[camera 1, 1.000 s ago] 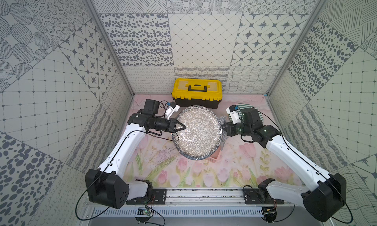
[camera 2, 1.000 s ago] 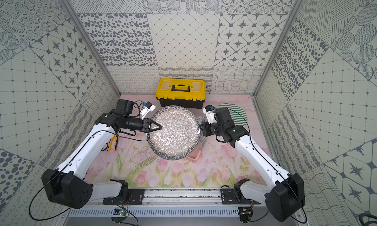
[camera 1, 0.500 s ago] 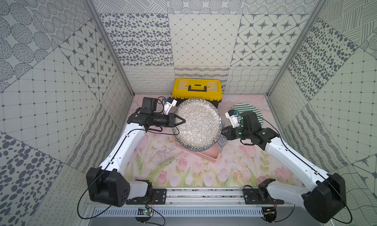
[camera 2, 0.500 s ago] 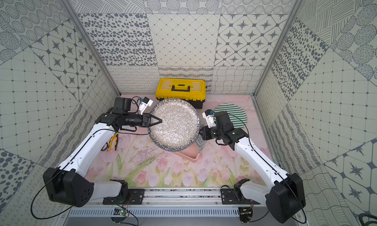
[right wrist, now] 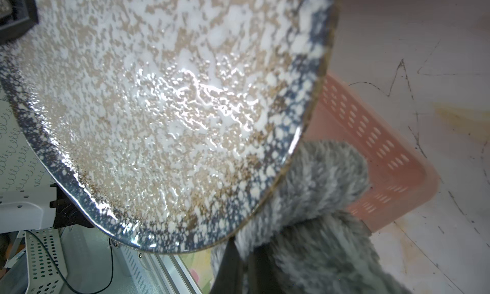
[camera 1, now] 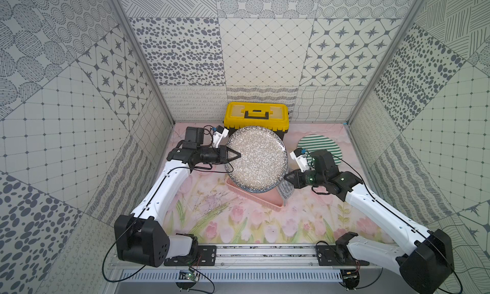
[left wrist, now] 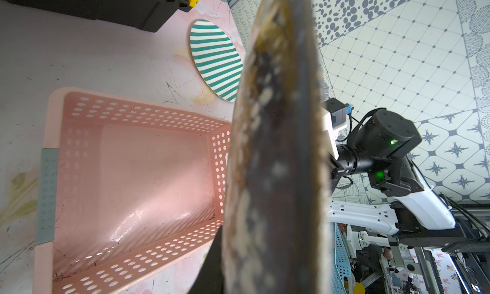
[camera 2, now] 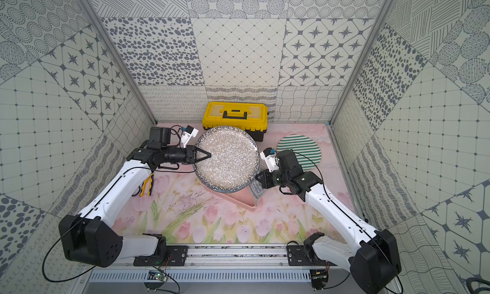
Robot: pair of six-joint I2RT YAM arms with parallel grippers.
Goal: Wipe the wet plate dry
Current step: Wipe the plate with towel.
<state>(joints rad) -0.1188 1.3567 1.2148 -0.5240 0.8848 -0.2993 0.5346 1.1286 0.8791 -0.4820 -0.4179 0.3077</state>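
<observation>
We see left gripper clamped on rim of speckled plate; plate held tilted above pink basket. Right gripper clenched on grey cloth, just beside plate's lower edge; contact we cannot judge.

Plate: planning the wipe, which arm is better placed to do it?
Right. The right jaws are shut on the cloth by the plate's rim; the left jaws hold the plate up over the basket.
</observation>
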